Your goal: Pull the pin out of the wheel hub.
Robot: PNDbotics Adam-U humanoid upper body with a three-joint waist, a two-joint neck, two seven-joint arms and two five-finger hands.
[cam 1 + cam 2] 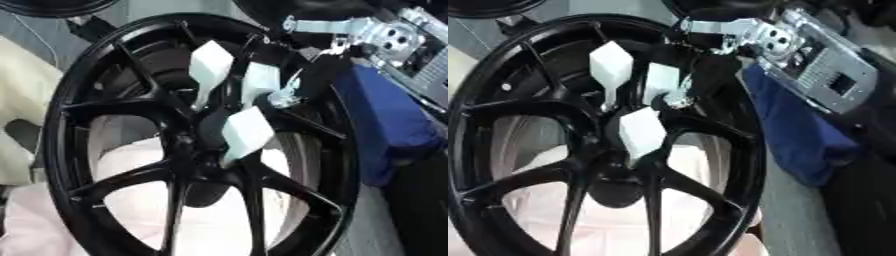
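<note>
1. I see one glossy black wheel hub (105,185) with slim spokes, tilted, filling the view
2. Three pale cube-headed pins (248,133) stand clustered near its centre
3. My right hand (710,37) reaches in from upper right; I cannot tell its finger state
4. Blue cloth (798,135) crowds the right rim

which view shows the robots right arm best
The right eye view: the silver arm shows along its length, down to the wheel. The left eye view cuts it off at the right edge, showing only its end.
</note>
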